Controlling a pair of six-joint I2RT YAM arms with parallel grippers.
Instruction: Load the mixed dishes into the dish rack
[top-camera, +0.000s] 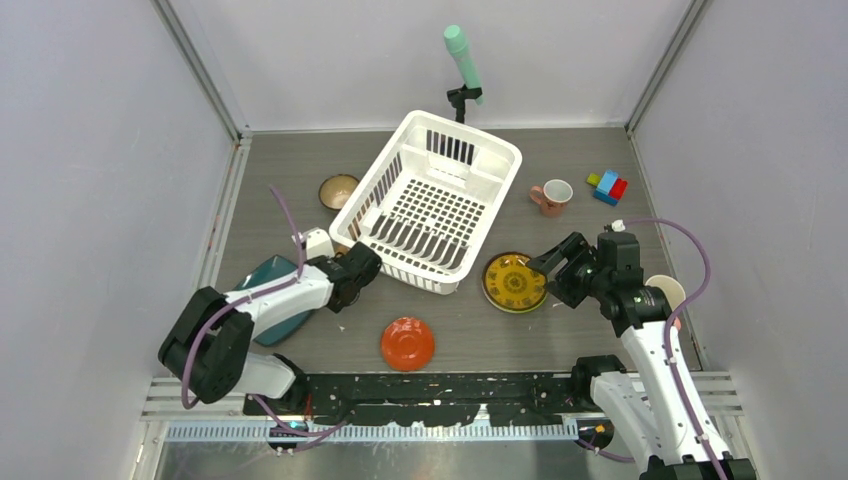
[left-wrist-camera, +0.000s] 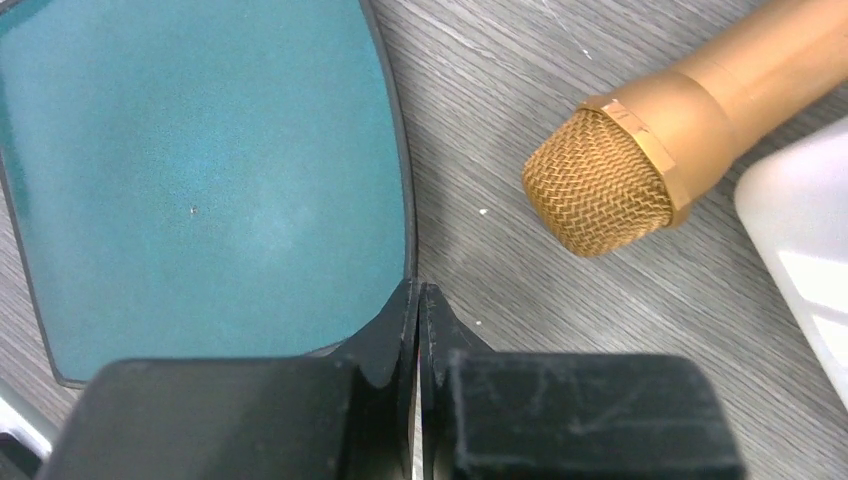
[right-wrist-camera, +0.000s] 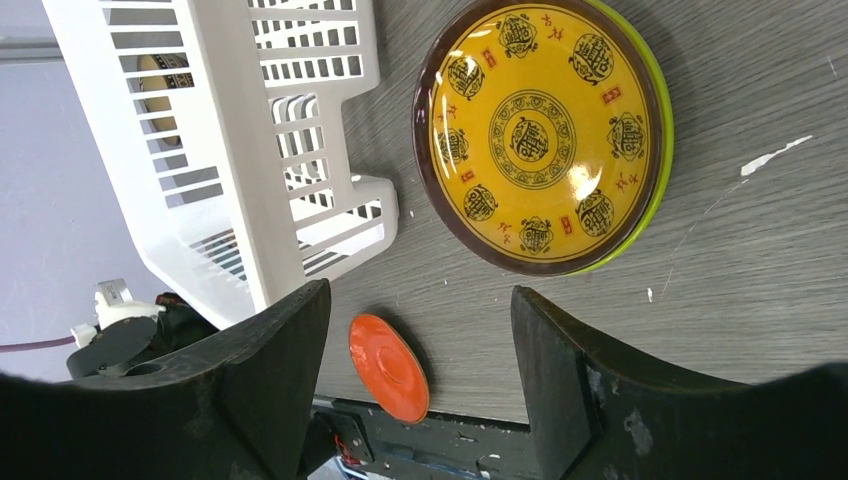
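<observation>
The dark teal plate (left-wrist-camera: 200, 180) lies flat at the table's left (top-camera: 268, 278), partly under my left arm. My left gripper (left-wrist-camera: 418, 290) is shut on its right rim, one finger over the plate and one over the table. The white dish rack (top-camera: 505, 150) stands in the middle, nothing showing inside it. Right of it lies the yellow patterned plate (top-camera: 514, 282), and my right gripper (top-camera: 548, 268) hovers open beside it. In the right wrist view that plate (right-wrist-camera: 545, 135) lies beyond the fingers and the red-orange dish (right-wrist-camera: 388, 367) shows between them, farther off.
A small brown bowl (top-camera: 338, 190) sits left of the rack and a pink mug (top-camera: 552, 197) to its right. A second mug (top-camera: 668, 290) is half hidden behind my right arm. A gold microphone-shaped object (left-wrist-camera: 600, 185) lies near the teal plate. Toy blocks (top-camera: 608, 186) and a mint cylinder (top-camera: 462, 55) stand at the back.
</observation>
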